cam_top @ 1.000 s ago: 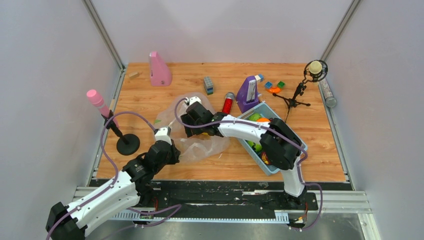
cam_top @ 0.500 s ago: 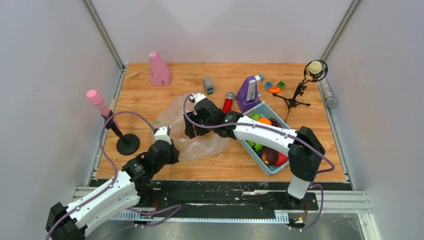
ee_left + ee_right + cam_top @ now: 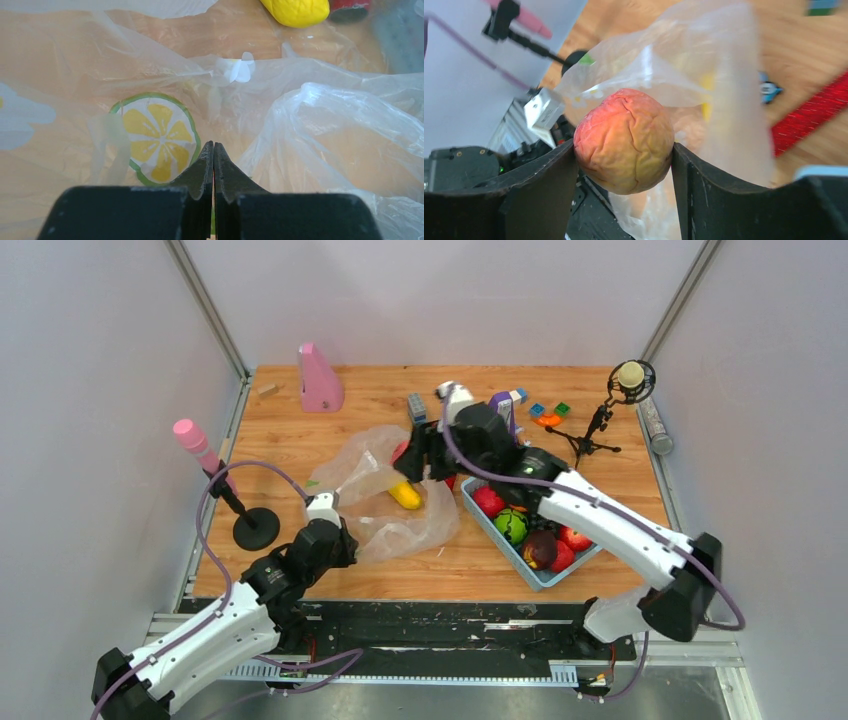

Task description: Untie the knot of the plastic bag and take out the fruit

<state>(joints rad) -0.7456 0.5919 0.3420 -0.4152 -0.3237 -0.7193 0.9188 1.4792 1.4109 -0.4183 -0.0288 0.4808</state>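
Top view: my right hand (image 3: 412, 454) is up over the far side of the plastic bag (image 3: 375, 510) with a peach-coloured fruit (image 3: 401, 451) in it. The bag lies slack on the desk (image 3: 290, 440), and a banana (image 3: 405, 495) is at its mouth. I judge the untying finished and the step in hand to be taking out fruit. Next I have to swing this piece across to the blue tray (image 3: 590, 555), clear of the film, and let go above it. Then I go back for the banana. 1 second ago this hand was down low in the bag and its arm covered much of the tray. Now it has risen and gone toward the far edge, and the banana shows.

Left wrist view: the left hand (image 3: 213, 149) has its 2 fingers pressed together, the film apparently nipped between them beside a lemon-slice print (image 3: 156, 137). This hand has not moved since then.

Right wrist view: the fingers stand about halfway apart, clamped on either side of the round fruit, which hangs clear of the bag below.
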